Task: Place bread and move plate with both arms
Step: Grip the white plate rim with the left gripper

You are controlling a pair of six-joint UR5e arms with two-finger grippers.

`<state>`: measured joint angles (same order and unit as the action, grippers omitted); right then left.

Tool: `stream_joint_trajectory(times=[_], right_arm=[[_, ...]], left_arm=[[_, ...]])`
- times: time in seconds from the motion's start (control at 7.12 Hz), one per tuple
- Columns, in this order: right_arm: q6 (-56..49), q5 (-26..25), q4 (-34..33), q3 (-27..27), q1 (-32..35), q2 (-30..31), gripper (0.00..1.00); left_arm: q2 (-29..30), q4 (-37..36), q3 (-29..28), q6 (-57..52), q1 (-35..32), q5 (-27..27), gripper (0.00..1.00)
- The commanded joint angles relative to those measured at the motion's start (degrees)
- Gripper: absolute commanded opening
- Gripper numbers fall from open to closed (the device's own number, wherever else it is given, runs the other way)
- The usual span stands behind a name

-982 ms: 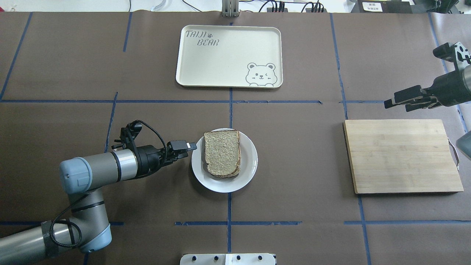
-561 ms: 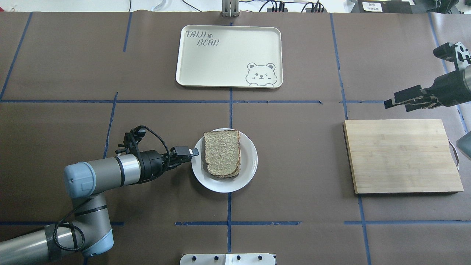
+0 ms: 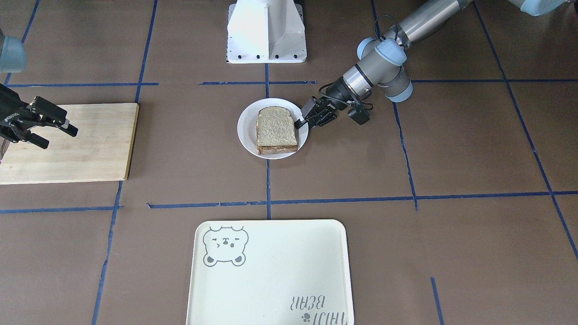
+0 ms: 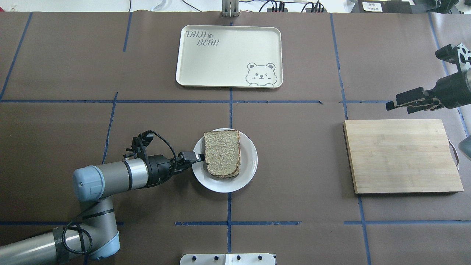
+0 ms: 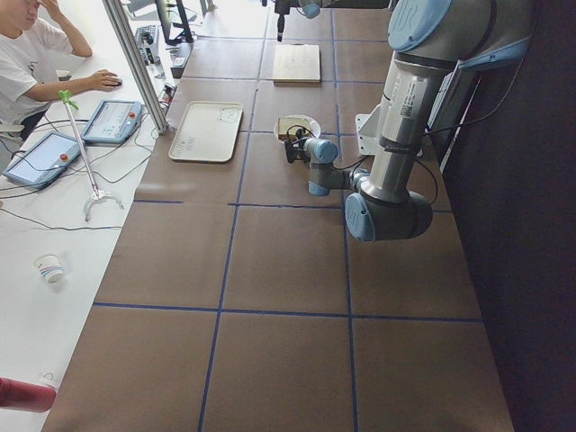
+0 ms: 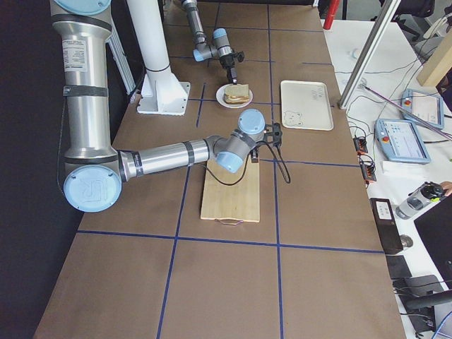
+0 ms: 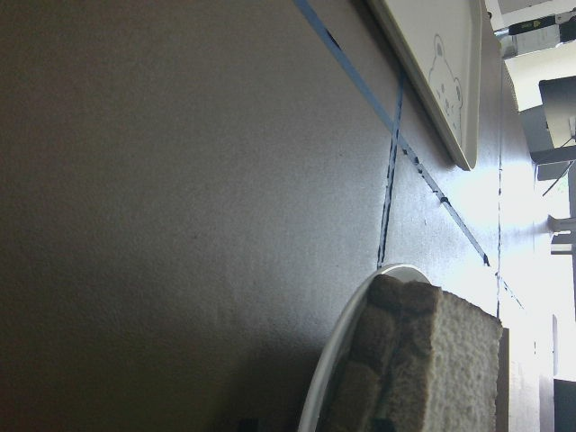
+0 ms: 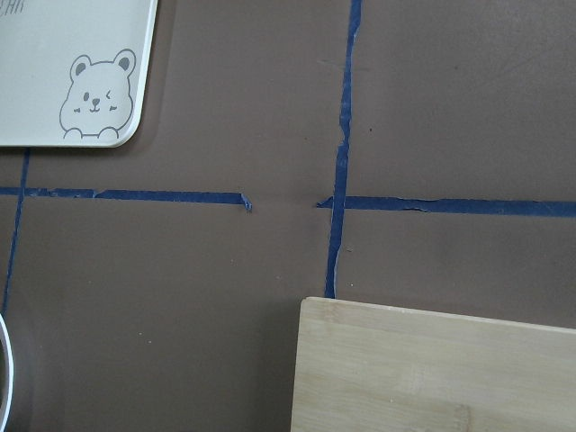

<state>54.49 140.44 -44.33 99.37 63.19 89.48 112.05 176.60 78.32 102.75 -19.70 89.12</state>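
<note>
1. Bread slice [image 4: 222,153]: brown, speckled crumb, dark crust. It lies flat on the white plate [image 4: 247,165], so the placing looks done.
2. White plate: stands near the middle of the worktop [image 4: 294,165], between the robot and the bear-print tray [image 4: 228,55], and well apart from the wooden cutting board [image 4: 403,154].
3. Left gripper [image 4: 198,157]: low and nearly level, with its tip over the plate's rim on the robot's left, just beside the bread's crust. The jaws are closing but still stand apart, not yet pinched on the rim.
4. Right gripper [image 4: 395,104]: hovers just beyond the cutting board's far edge, well apart from the plate. Its jaws are apart and hold nothing.
5. Step in hand (judged): taking hold of the rim, ahead of moving the plate.
6. Handling notes (judged):
   - Bite on the rim only, one jaw under the lip and one over.
   - Stop short of the crust so the slice is not shoved.
   - The glazed rim is thin and smooth, so close firmly before any pull.
   - A one-sided hold invites tilt. Keep the plate level and low, and move slowly.
   - The right gripper, if it shares the carry, belongs at the opposite rim.
</note>
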Motion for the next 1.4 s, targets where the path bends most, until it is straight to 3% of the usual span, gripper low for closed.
stream_joint_trajectory(times=[0.0,0.28,0.7,1.26], right_arm=[[0.0,0.0,-0.1,0.3,0.1,0.3,0.99],[0.0,0.0,0.0,0.3,0.0,0.3,0.99],[0.0,0.1,0.0,0.3,-0.1,0.3,0.99],[0.0,0.5,0.0,0.5,0.3,0.3,0.99]], left_arm=[[0.3,0.1,-0.5,0.0,0.5,0.0,0.39],[0.3,0.1,-0.7,0.0,0.5,0.0,0.34],[0.2,2.8,-0.5,0.1,0.8,0.1,0.01],[2.1,5.1,0.2,4.6,-2.4,-0.1,0.0]])
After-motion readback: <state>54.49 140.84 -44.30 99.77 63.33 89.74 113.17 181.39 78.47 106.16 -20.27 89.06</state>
